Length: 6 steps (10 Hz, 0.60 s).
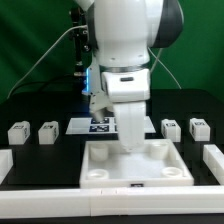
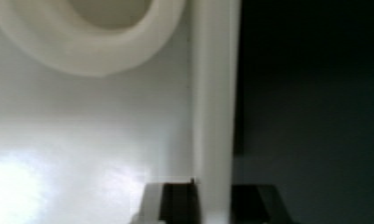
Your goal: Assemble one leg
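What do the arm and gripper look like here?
The glossy white, rounded arm has a black joint section, a blue light on its side and thin dark cables behind. The boxy white gripper ends in black fingertips.

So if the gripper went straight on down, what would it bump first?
The white tray: its raised rim runs right between the jaws in the wrist view. The gripper is shut on it now.

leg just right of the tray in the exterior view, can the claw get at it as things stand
Not until it lets go: the claw is shut on the rim of the white tray, but that leg stands apart from its neighbour with nothing over it.
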### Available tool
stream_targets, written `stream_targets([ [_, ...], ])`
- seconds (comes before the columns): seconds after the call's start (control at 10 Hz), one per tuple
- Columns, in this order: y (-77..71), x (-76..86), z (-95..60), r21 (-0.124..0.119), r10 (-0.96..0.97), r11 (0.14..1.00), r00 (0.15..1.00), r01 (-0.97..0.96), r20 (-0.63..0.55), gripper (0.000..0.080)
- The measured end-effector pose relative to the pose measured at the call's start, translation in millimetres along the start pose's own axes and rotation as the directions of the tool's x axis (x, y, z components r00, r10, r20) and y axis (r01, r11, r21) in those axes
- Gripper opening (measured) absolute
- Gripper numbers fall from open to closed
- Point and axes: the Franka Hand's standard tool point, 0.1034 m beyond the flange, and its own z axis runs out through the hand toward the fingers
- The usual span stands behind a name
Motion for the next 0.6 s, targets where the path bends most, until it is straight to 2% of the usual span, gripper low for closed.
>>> stream_targets([
  [0.1,9.3,13.9,0.5,-0.009,0.016,1.0,1.0,-0.016,-0.008,0.0067],
  [0.2,9.6,24.9,2.8,0.009,0.029,1.0,1.0,-0.029,-0.007,0.0067],
  [0.6,10.2,37.0,3.4,0.044,0.034,0.998,0.999,-0.033,-0.005,0.0067],
])
